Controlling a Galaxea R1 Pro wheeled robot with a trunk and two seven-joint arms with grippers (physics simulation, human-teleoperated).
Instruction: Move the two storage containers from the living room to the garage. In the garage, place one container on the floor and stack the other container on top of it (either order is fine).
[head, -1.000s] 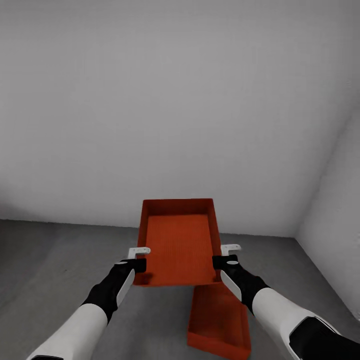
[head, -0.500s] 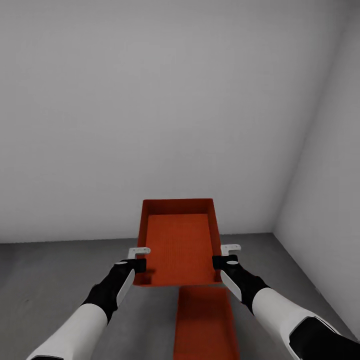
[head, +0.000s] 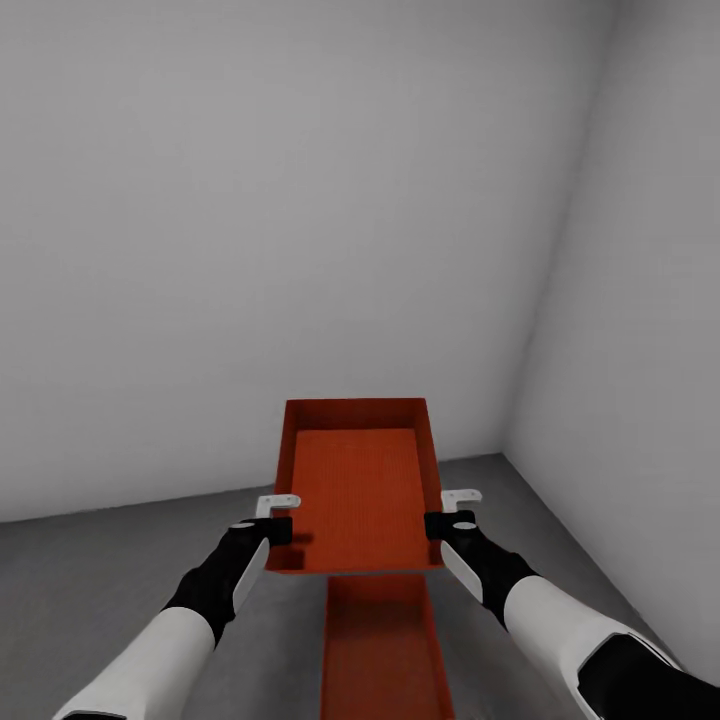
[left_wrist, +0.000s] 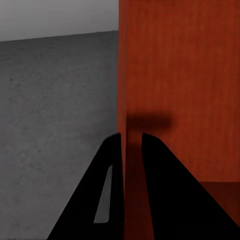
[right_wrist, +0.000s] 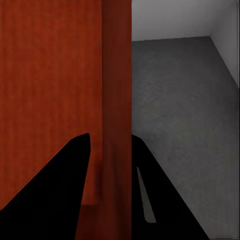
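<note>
Base has swung, floor container now square under held container; both jaws clamped on its stiff side walls, likely light.

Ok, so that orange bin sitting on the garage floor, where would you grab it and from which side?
Probably by its two long side walls, one gripper per wall from above, as the carried container is held: the left gripper and right gripper each straddle a thin wall. The floor container lies open side up on the concrete floor, rims exposed, though its near end is out of view.
</note>
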